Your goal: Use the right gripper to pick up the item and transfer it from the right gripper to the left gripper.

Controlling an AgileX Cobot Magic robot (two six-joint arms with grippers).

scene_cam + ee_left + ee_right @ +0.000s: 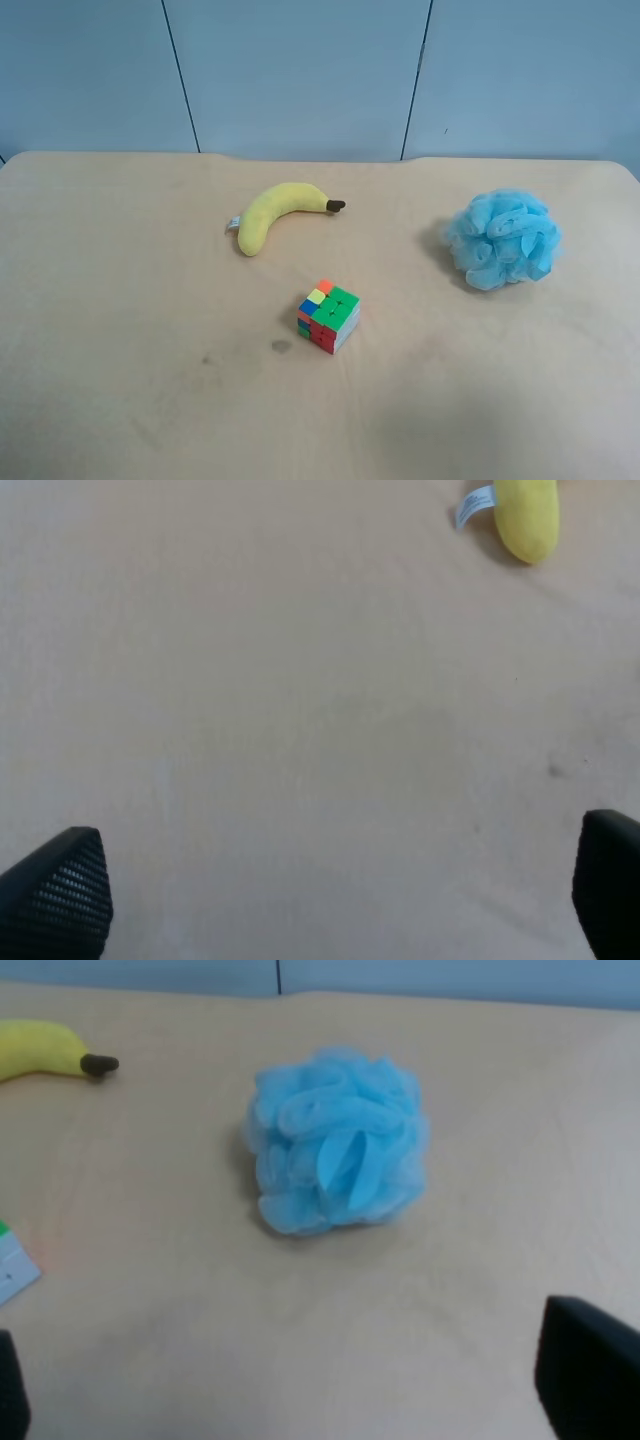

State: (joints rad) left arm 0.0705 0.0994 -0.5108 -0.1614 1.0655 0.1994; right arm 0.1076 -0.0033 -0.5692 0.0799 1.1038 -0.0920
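The light-blue mesh bath pouf [502, 240] lies on the tan table at the right of the exterior high view. It also shows in the right wrist view [338, 1140], ahead of my right gripper [300, 1395]. That gripper is open and empty, with its black fingertips [590, 1380] wide apart and short of the pouf. My left gripper [330, 895] is open and empty over bare table. Neither arm shows in the exterior high view.
A yellow plush banana [280, 213] lies left of centre, and a multicoloured puzzle cube [328, 315] sits in front of it. The banana's end shows in the left wrist view [525, 515] and the right wrist view [50, 1050]. A blue wall stands behind the table.
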